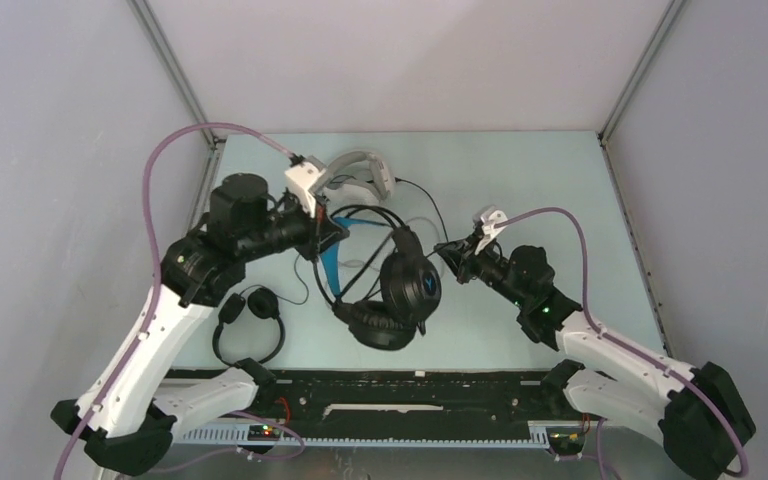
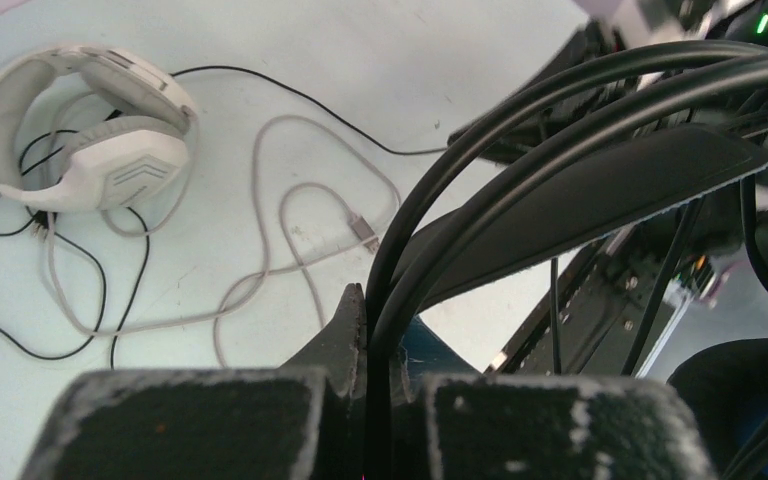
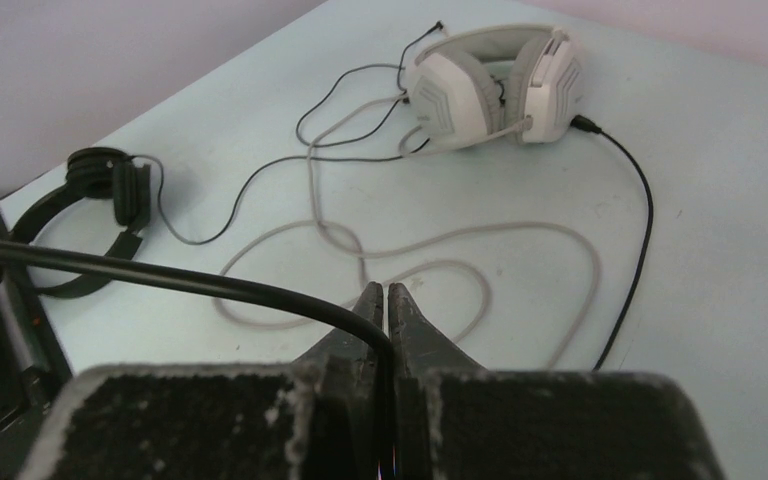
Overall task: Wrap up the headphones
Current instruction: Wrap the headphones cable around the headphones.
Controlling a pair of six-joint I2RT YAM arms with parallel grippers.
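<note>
Black bulky headphones mid-table, headband pinched tight in left gripper. Right gripper clamped narrow on black cable. White-grey headphones at far side, grey cable looped loose beside them. Small black headphones near left arm's base. Pale blue table; grey walls.

Loose grey cable loops and a thin black cord are cluttering your centre lane; bare pale-blue tabletop is lying open to your far right.
</note>
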